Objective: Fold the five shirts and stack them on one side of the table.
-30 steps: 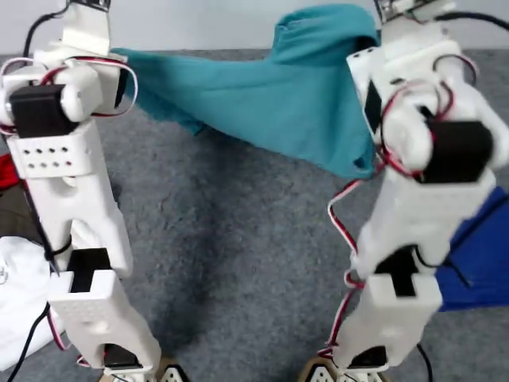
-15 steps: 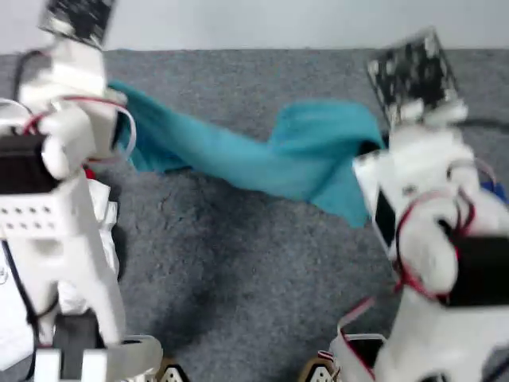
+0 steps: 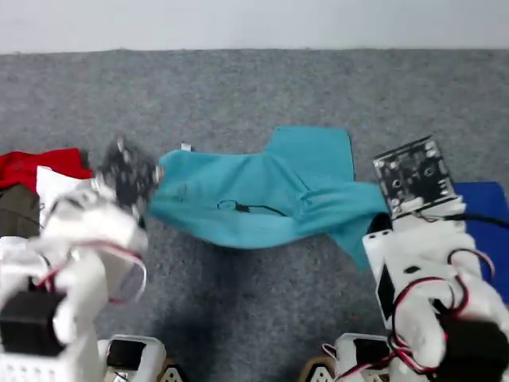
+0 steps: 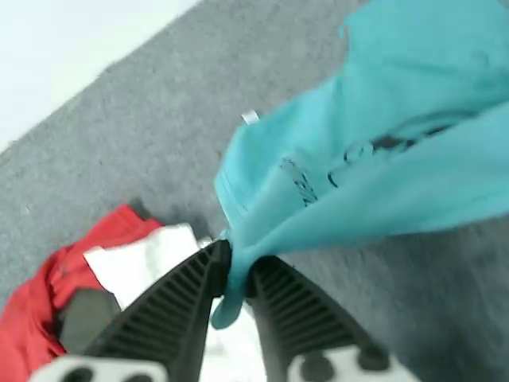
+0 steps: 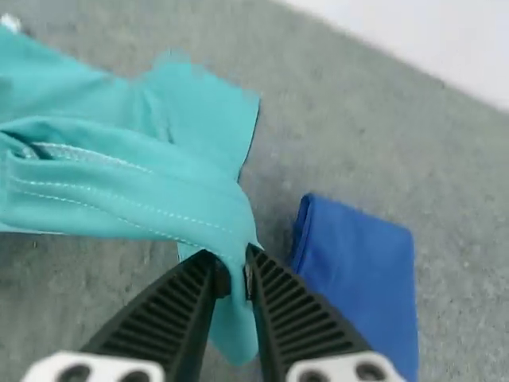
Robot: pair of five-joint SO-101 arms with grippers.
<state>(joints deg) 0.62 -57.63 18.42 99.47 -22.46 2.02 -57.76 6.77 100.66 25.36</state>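
Note:
A teal shirt [image 3: 262, 195] hangs stretched across the middle of the grey table, low over it, held between the two arms. My left gripper [image 4: 235, 269] is shut on its left edge, seen also in the high view [image 3: 147, 195]. My right gripper [image 5: 235, 274] is shut on the teal shirt [image 5: 135, 199] at its right edge, near the right arm's board [image 3: 413, 175]. A folded blue shirt [image 5: 362, 274] lies flat just beyond the right gripper, at the table's right side [image 3: 481, 207]. A sleeve of the teal shirt [image 3: 314, 151] rests on the table behind.
A red shirt [image 3: 40, 165], a white shirt [image 4: 147, 259] and a dark garment [image 3: 16, 211] lie heaped at the table's left edge. A pale wall [image 3: 254, 24] borders the far side. Bare grey table [image 3: 262, 310] lies in front of the teal shirt.
Both arms have drawn back toward the near edge and come down, carrying the teal shirt from high at the back to low over the table's middle. The heap at left is uncovered.

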